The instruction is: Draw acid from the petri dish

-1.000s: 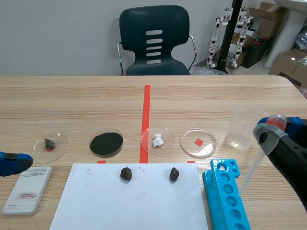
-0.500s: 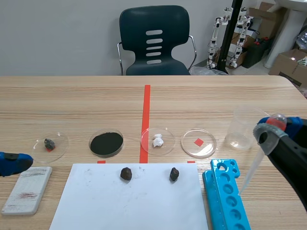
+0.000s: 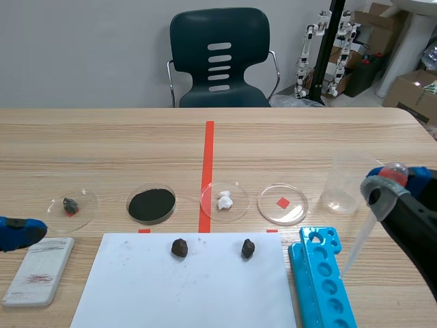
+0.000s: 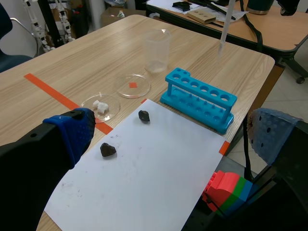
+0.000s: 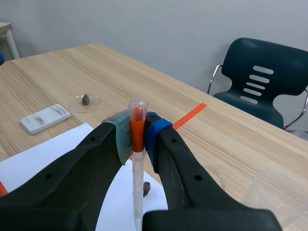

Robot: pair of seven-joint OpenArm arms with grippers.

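The clear petri dish [image 3: 283, 203] with a red mark under it lies right of the tape line, also seen in the left wrist view [image 4: 134, 85]. At the right table edge, my right gripper [image 3: 390, 179] is shut on a plastic pipette [image 3: 360, 238] with a red bulb. The pipette slants down toward the blue rack, its tip above the table and apart from the dish. In the right wrist view the pipette [image 5: 136, 144] is pressed between the pads [image 5: 156, 132]. My left gripper [image 3: 17, 232] stays raised at the far left, open and holding nothing [image 4: 173, 127].
A blue test-tube rack [image 3: 322, 283] and a clear beaker [image 3: 345, 181] stand near the right arm. Dishes with white lumps [image 3: 224, 200], black powder [image 3: 151, 203] and a grey stone [image 3: 69, 204] form a row. Two dark rocks lie on white paper [image 3: 184, 287]. A white block [image 3: 39, 270] lies at left.
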